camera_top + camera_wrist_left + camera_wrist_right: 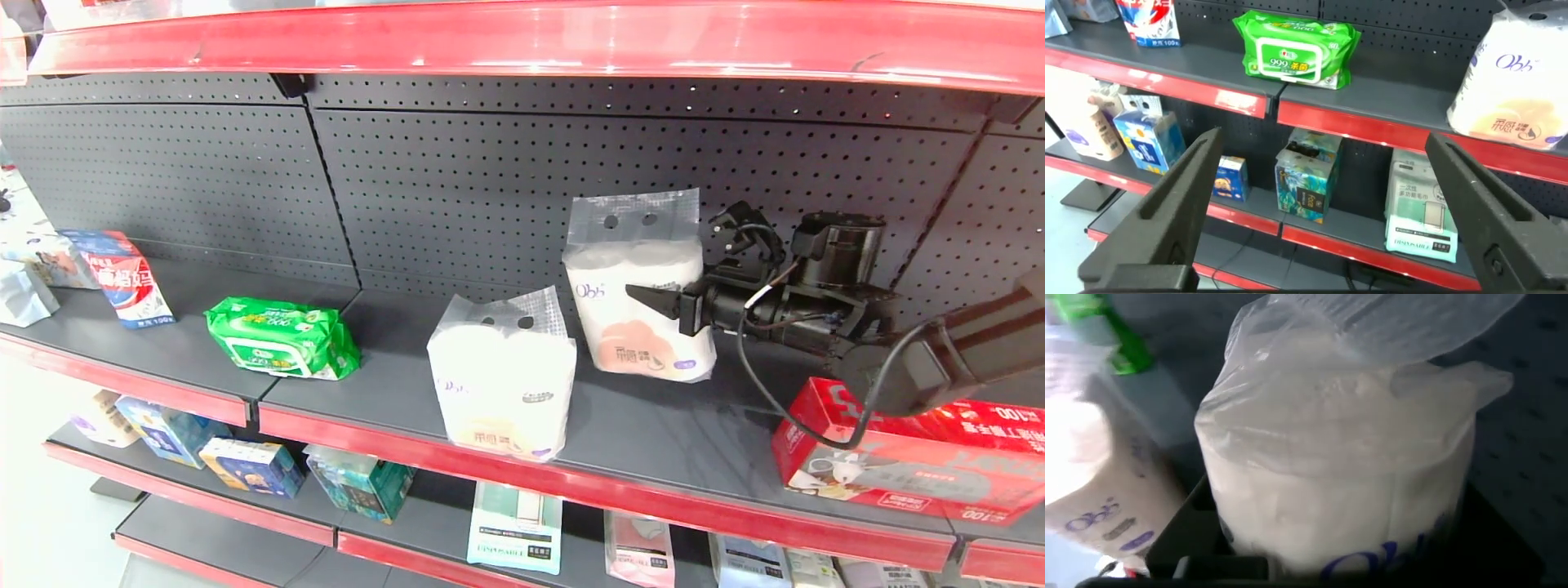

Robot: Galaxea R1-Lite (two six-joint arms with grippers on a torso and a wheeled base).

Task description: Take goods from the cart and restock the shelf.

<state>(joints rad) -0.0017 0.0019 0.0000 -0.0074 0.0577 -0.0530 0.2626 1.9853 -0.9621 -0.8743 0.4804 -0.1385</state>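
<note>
The right pincer is clenched on the upright toilet paper pack, right of centre in the head view. The pack is held just above the shelf board near the pegboard back. It sits straight between the jaws, with its long axis vertical. The left pincer hangs released, well apart from the pack, before the lower shelves.
</note>
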